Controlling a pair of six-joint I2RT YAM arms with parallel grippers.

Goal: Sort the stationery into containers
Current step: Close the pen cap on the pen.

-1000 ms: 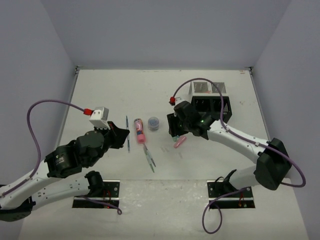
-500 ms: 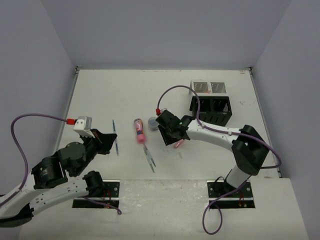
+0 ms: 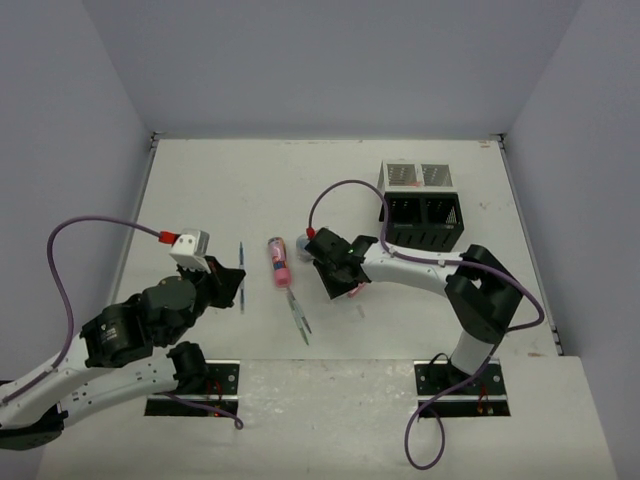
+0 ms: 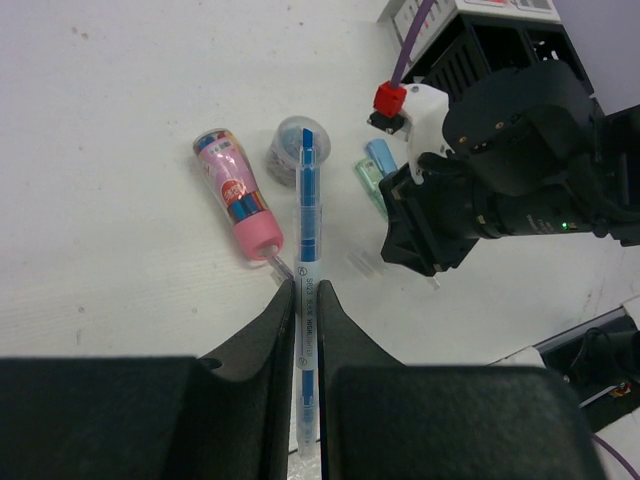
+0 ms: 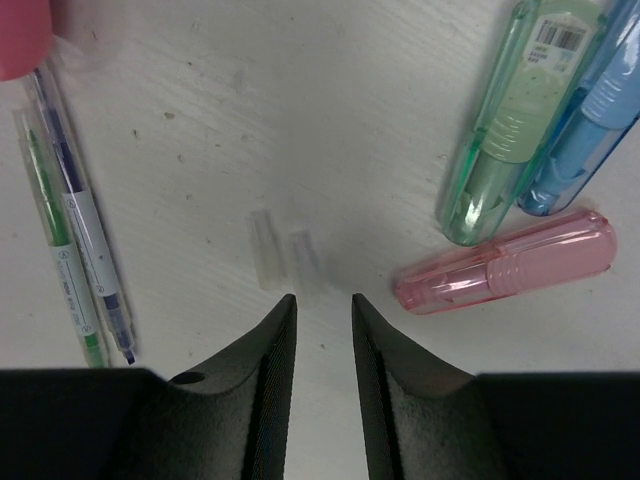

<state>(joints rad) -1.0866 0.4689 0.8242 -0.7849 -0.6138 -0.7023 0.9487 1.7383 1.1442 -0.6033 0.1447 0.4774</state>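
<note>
The left end effector (image 4: 305,292) is clamped around the middle of a thin blue pen (image 4: 307,200) jutting ahead of its tips, light, stiff, probably slippery, best held mid-barrel; the right end effector (image 5: 322,302), narrowly apart, hovers just behind tiny clear pieces (image 5: 262,248)

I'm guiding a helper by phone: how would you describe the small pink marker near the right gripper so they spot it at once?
Find the black mesh box on the table, then the right gripper hanging low towards the table's middle. Beside it lie three stubby markers: yours is the see-through pink marker, lying crosswise at the ends of the green one and the blue one.
</note>
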